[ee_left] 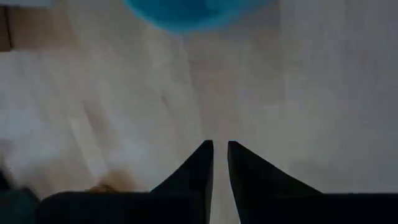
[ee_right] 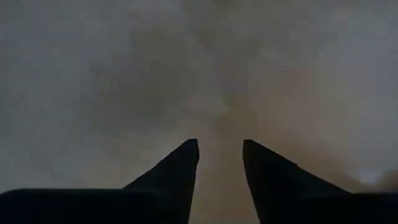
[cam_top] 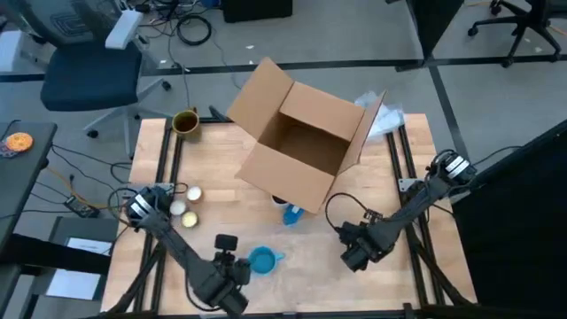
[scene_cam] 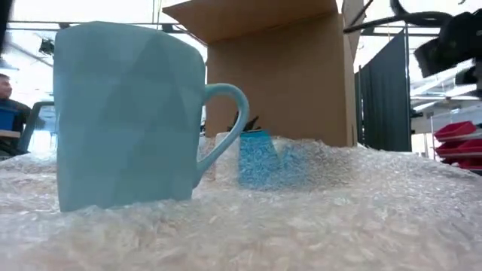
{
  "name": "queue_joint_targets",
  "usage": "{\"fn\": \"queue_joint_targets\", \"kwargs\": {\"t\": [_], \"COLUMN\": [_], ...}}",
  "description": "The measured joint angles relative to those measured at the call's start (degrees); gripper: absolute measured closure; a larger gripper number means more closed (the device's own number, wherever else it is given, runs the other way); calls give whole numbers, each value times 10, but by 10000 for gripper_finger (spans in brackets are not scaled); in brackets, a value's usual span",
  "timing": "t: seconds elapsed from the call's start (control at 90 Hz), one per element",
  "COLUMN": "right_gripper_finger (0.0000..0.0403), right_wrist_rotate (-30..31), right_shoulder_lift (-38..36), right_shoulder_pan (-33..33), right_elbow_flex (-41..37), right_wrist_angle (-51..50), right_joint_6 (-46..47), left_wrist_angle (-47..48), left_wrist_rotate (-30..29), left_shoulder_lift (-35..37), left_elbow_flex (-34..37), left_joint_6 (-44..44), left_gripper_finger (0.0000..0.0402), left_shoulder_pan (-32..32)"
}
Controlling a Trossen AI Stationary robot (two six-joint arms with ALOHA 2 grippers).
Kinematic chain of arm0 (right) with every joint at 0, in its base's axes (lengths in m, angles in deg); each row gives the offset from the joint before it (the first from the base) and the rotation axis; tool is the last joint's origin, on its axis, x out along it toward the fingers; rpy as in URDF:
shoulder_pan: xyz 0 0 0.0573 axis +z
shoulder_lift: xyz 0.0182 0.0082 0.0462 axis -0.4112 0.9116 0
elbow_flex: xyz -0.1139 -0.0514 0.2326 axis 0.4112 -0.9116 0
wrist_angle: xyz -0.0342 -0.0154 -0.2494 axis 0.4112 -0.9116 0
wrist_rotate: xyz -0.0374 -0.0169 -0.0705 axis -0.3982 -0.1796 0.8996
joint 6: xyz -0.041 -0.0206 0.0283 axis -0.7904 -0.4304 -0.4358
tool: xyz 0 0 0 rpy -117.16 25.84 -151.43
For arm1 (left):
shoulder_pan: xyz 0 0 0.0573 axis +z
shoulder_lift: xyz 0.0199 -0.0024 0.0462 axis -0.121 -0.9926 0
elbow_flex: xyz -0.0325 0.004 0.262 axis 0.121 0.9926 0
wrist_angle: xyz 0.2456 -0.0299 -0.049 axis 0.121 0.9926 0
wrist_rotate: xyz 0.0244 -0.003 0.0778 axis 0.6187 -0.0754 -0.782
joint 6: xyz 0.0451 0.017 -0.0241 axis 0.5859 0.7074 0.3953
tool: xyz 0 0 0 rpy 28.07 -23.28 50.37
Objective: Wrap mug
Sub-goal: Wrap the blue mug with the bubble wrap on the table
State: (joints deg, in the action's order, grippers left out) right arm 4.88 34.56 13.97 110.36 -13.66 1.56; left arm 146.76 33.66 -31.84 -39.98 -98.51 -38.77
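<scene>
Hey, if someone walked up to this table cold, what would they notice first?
Probably the big open cardboard box sitting upright at the table's middle back, with a pale blue mug standing upright on bubble wrap near the front edge. The left gripper sits just beside that mug, fingers nearly together, while the right gripper hangs over the sheet farther right.

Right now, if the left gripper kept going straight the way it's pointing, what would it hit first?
Probably the blue mug. The left gripper, nearly shut and empty, points across bubble wrap toward it, with nothing visible between. Depth is unclear.
</scene>
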Motion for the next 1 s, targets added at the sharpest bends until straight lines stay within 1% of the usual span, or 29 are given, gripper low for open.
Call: {"fn": "queue_joint_targets", "kwargs": {"t": [0.1, 0.211, 0.3, 0.367, 0.489, 0.589, 0.667, 0.744, 0.811, 0.911, 1.0], "right_gripper_finger": [281, 277, 277, 277, 277, 277, 277, 277, 276, 275, 275], "right_wrist_rotate": [-4, -4, 17, 45, 87, 116, 121, 128, 135, 151, 157], "right_shoulder_lift": [0, -25, -60, -97, -180, -256, -302, -336, -351, -356, -349], "right_shoulder_pan": [-5, -11, -12, -9, 3, 10, 14, 14, 15, 11, 5], "right_elbow_flex": [-2, -2, -2, -3, -39, -105, -172, -236, -289, -351, -391], "right_wrist_angle": [7, -51, -102, -118, -96, -22, 61, 159, 240, 349, 410], "right_joint_6": [-20, -12, 16, 38, 85, 124, 146, 154, 158, 159, 160], "left_wrist_angle": [-26, -84, -134, -152, -169, -178, -218, -240, -276, -296, -305], "left_wrist_rotate": [-8, 17, 37, 51, 65, 72, 74, 76, 76, 75, 75], "left_shoulder_lift": [1, 1, 1, 1, 2, 1, 1, 1, 2, 6, 7], "left_elbow_flex": [29, 69, 104, 123, 153, 170, 184, 189, 197, 208, 217], "left_joint_6": [-28, -41, -41, -41, -63, -79, -84, -82, -81, -77, -78], "left_gripper_finger": [360, 350, 342, 337, 330, 327, 324, 322, 320, 319, 318], "left_shoulder_pan": [-11, -13, -13, -13, -13, -21, -28, -32, -32, -32, -31]}}
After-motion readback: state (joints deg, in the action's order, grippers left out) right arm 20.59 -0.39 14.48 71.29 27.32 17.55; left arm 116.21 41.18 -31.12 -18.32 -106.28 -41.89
